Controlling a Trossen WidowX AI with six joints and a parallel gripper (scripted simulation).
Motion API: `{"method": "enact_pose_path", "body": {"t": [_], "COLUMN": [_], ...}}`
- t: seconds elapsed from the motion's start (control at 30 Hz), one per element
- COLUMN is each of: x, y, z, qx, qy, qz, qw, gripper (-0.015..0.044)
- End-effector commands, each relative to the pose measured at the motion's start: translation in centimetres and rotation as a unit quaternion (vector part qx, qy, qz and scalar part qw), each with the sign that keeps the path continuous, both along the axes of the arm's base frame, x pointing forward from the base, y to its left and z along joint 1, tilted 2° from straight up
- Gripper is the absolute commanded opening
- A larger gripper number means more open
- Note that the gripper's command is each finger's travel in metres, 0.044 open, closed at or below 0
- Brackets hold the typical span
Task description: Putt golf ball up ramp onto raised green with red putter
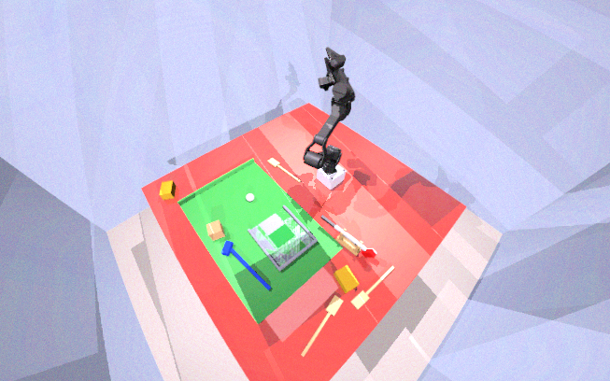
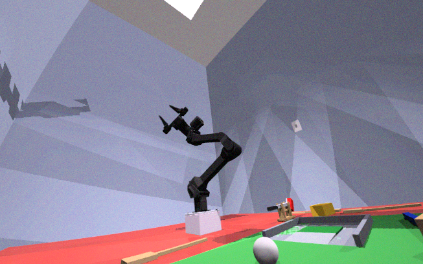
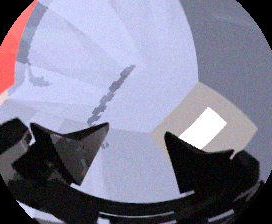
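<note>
On the green mat (image 1: 212,208) lie a blue putter (image 1: 246,266) and a tan wooden block (image 1: 215,230), while on the red table (image 1: 391,213) around it are two yellow blocks (image 1: 166,190), (image 1: 346,278) and three pale wooden putters (image 1: 284,169), (image 1: 372,287), (image 1: 321,323).

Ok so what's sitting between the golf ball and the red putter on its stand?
In the top view, the grey-walled ramp with its raised green lies between the golf ball and the red putter; past its wall, bare green mat and red table.
</note>
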State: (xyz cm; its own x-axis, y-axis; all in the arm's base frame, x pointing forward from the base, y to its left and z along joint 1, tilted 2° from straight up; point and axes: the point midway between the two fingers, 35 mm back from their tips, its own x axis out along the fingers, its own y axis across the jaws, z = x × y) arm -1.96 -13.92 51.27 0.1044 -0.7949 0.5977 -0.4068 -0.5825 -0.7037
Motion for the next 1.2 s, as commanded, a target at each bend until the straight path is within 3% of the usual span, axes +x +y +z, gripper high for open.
{"method": "enact_pose_path", "body": {"t": [0.0, 0.27, 0.5, 0.9, 1.17], "x": [0.0, 0.2, 3.4, 14.7, 24.5], "y": [-0.1, -4.4, -9.3, -12.7, -10.4], "z": [0.0, -1.4, -4.0, -9.5, -15.5], "qx": [0.001, 0.060, 0.154, 0.336, 0.495], "qy": [-0.003, -0.113, -0.196, -0.254, -0.246], "qz": [0.004, 0.158, 0.290, 0.453, 0.512], "qw": [1.000, 0.979, 0.924, 0.786, 0.658], "gripper": [0.0426, 0.0440, 0.0440, 0.0440, 0.0440]}}
